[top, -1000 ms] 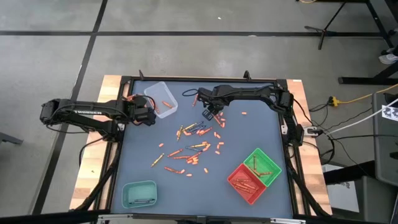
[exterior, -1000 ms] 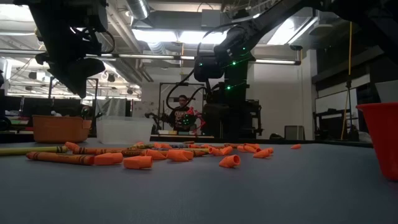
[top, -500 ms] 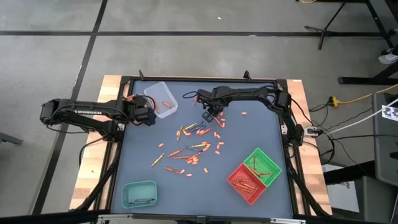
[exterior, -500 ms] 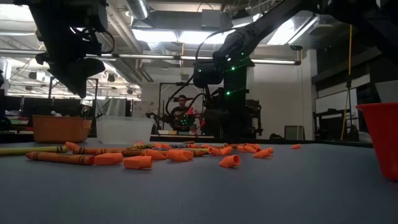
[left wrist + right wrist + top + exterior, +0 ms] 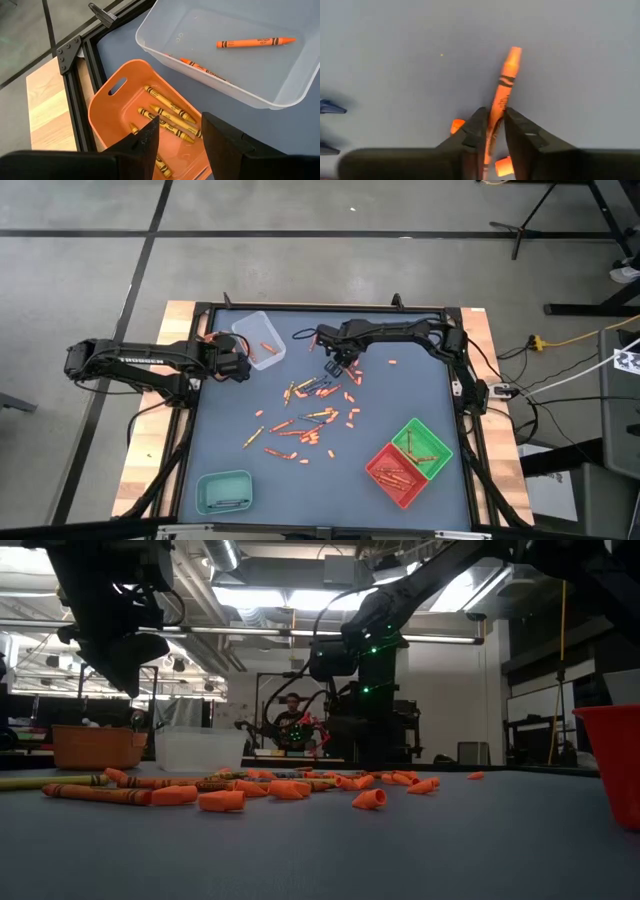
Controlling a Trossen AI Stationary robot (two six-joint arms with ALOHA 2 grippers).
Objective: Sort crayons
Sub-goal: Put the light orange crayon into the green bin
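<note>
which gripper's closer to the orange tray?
Left. The left gripper hovers right above the orange tray, fingers apart. The right gripper is mid-table, closing on an orange crayon.

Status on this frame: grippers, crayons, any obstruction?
Right gripper closing on orange crayon. Left gripper open above orange tray. No obstruction seen.

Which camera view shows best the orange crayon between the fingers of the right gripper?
The right wrist view: the orange crayon fills the picture's middle, between the closing right gripper fingers. In the high view the arm mostly hides it. In the low view it cannot be told apart. The left wrist view does not show it.
</note>
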